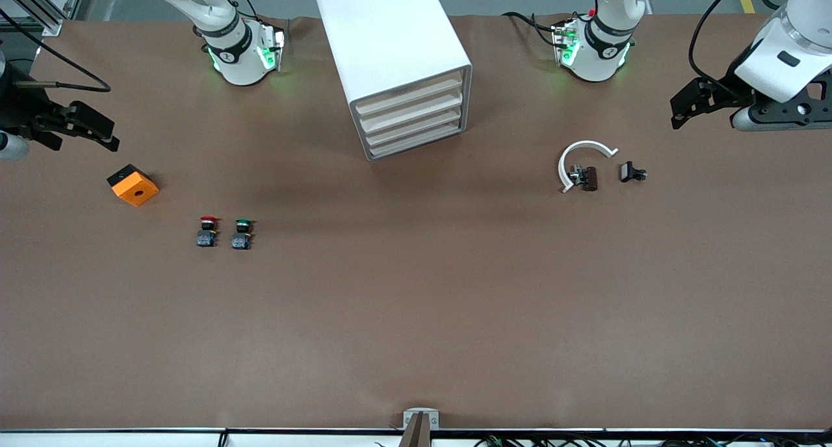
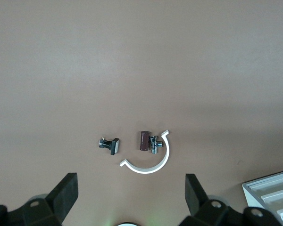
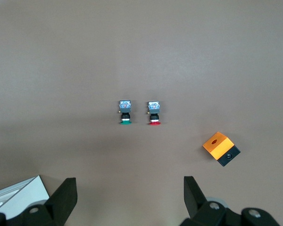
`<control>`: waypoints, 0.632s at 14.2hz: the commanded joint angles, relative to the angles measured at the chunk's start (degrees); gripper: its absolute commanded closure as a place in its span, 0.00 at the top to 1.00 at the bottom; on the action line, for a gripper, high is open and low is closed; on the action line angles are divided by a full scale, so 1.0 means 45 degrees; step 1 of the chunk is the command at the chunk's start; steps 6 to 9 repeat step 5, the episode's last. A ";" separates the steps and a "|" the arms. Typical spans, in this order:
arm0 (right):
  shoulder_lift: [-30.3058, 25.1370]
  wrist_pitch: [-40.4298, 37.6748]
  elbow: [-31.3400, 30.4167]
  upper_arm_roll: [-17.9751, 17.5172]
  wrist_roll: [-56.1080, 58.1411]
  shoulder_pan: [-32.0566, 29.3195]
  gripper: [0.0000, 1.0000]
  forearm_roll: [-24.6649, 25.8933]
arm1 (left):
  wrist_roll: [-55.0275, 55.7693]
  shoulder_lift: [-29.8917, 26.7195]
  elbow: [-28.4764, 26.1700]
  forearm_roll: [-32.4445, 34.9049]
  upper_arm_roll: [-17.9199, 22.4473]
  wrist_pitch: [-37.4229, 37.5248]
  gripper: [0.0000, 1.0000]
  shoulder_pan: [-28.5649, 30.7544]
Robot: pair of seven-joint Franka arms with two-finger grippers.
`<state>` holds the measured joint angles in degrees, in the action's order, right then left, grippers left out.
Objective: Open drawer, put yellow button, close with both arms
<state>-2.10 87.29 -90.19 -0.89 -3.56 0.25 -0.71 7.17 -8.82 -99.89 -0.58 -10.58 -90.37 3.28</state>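
Seven entries, from the right arm's end of the table to the left arm's.

1. Right gripper (image 1: 84, 138) (image 3: 129, 190): fingers wide, holding nothing, over the table's edge.
2. Orange block (image 1: 133, 185) (image 3: 220, 148): square, black base, round hole on top. It is the only yellow-orange item, since no round yellow cap shows. It sits near the right gripper and well apart from the left, so the right arm likely fetches it.
3. Red button (image 1: 207, 231), green button (image 1: 242, 233): side by side, caps pointing away from the front camera.
4. Cabinet (image 1: 396, 63): four drawers, all shut.
5. White ring clip (image 1: 580, 161).
6. Small dark parts (image 1: 632, 172).
7. Left gripper (image 1: 679, 112) (image 2: 131, 188): wide, empty, waiting.
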 commanded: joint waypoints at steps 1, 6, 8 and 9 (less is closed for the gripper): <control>-0.0002 -0.0101 0.0139 -0.0134 0.0068 -0.0134 1.00 0.0118 | 0.0047 0.0436 0.0807 0.0207 -0.0130 0.0255 1.00 0.0227; -0.0002 -0.0101 0.0139 -0.0134 0.0068 -0.0134 1.00 0.0118 | -0.0070 0.0574 0.1025 0.0226 -0.0110 0.0511 1.00 0.0227; -0.0002 -0.0101 0.0139 -0.0134 0.0068 -0.0134 1.00 0.0118 | -0.0070 0.0574 0.1025 0.0226 -0.0110 0.0511 1.00 0.0227; -0.0002 -0.0101 0.0139 -0.0134 0.0068 -0.0134 1.00 0.0118 | -0.0070 0.0574 0.1025 0.0226 -0.0110 0.0511 1.00 0.0227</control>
